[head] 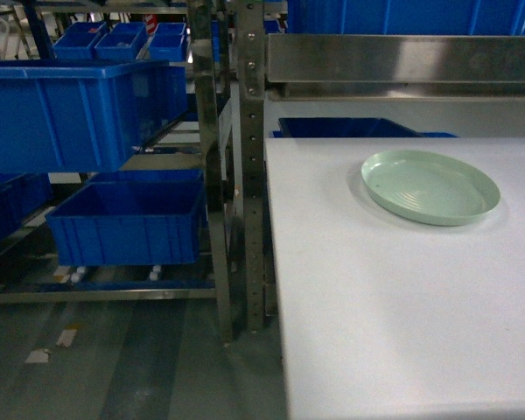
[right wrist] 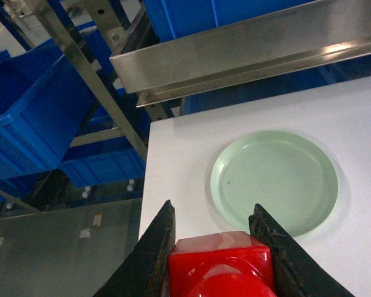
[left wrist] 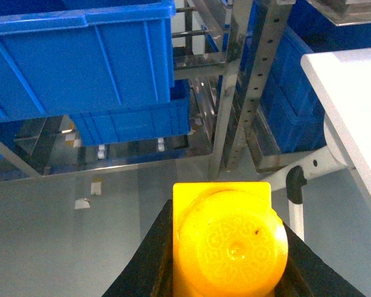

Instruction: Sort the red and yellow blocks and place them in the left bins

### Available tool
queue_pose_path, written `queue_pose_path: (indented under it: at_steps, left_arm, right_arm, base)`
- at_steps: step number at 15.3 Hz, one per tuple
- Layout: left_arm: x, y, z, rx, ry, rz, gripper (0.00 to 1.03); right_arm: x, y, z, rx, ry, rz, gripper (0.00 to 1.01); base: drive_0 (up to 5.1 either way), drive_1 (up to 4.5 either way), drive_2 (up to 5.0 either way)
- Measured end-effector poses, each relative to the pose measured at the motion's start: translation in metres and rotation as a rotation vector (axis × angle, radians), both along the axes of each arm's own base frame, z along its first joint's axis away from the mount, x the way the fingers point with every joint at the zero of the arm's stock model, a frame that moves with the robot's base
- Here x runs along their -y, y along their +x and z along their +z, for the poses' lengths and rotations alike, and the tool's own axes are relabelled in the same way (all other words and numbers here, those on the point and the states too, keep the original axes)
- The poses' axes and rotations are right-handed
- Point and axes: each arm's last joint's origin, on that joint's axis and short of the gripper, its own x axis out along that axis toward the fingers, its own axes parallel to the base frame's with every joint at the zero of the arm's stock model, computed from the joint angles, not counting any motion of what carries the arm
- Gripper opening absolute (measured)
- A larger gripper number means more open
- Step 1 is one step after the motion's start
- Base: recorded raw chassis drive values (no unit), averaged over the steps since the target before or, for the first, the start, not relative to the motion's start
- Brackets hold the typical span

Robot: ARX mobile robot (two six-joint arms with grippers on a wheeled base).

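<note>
Left wrist view: we are clamping yellow block (left wrist: 230, 247) in left gripper (left wrist: 229, 260), jaws pressing its sides, carrying it over floor; left bins (left wrist: 80, 62) at 11 o'clock. Right gripper (right wrist: 219, 260) is pinching red block (right wrist: 221, 266) over table edge (right wrist: 173, 161), pale plate (right wrist: 275, 179) at 1 o'clock. We judge both blocks ready for bins.

White table (head: 394, 332) with a single pale green round plate (head: 430, 186) resting near its far right portion. To the left stands a metal rack (head: 226, 166) whose shelves carry large blue bins (head: 57, 114). One bin (head: 127, 223) sits on the lower shelf, above the grey floor (head: 114, 367).
</note>
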Motion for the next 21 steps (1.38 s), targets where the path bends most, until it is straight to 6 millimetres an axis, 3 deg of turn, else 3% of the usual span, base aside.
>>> queue_pose_path:
  at_steps: [16,21]
  left_arm:
    - [-0.0005,0.0002,-0.0009,-0.005,0.0,0.004,0.27]
    - [-0.0011,0.0012,-0.0011,0.0,0.0,0.005,0.27]
  right_arm:
    - [-0.0008,0.0004,-0.0009,-0.004,0.0,0.004,0.29]
    - [-0.002,0.0002,-0.0009,-0.003,0.0,0.008,0.29]
  base:
    - [-3.9,4.68,0.7]
    - [-0.1,0.26,-0.4]
